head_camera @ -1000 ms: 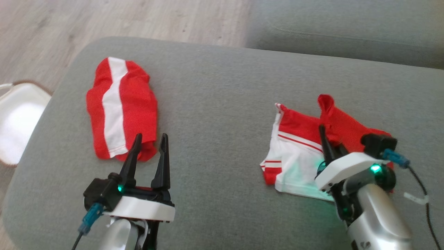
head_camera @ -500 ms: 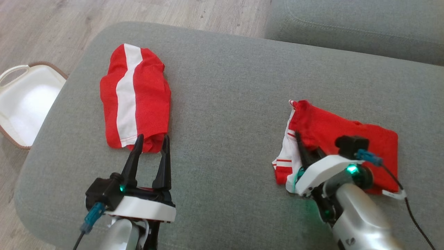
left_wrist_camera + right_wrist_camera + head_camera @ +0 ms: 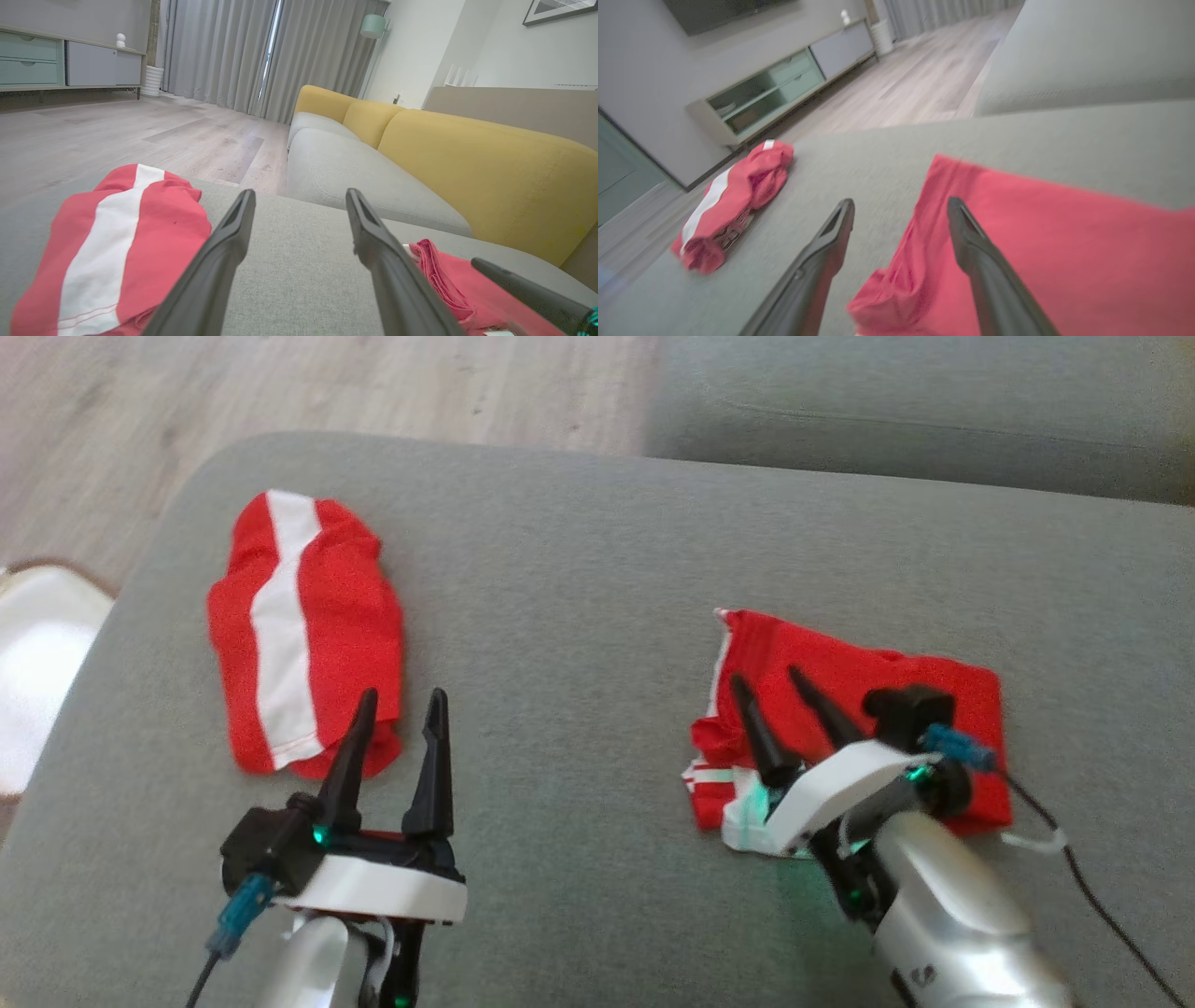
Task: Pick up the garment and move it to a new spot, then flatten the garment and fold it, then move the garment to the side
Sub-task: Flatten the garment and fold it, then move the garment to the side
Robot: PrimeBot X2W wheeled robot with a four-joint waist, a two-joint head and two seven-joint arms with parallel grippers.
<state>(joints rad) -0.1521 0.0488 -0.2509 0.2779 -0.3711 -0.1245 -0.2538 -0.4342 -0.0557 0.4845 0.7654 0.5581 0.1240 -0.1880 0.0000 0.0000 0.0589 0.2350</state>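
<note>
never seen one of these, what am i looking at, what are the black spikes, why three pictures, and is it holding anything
This is a wheeled robot with two arms. The black spikes are the fingers of its two pincers. One picture comes from a camera on its head, looking down: the left pincer is at the lower left and the right pincer at the lower right. The other two pictures come from a camera on each wrist, looking along that pincer's own two fingers, so the room looks tilted there.

The surface is a grey sofa cushion. Two pieces of clothing lie on it: a folded striped garment, red with a white band, by the left pincer, and a red garment with white trim under the right pincer.

Both pincers are open and hold nothing. The right one's fingers are over the red cloth, but I cannot tell if they touch it.
</note>
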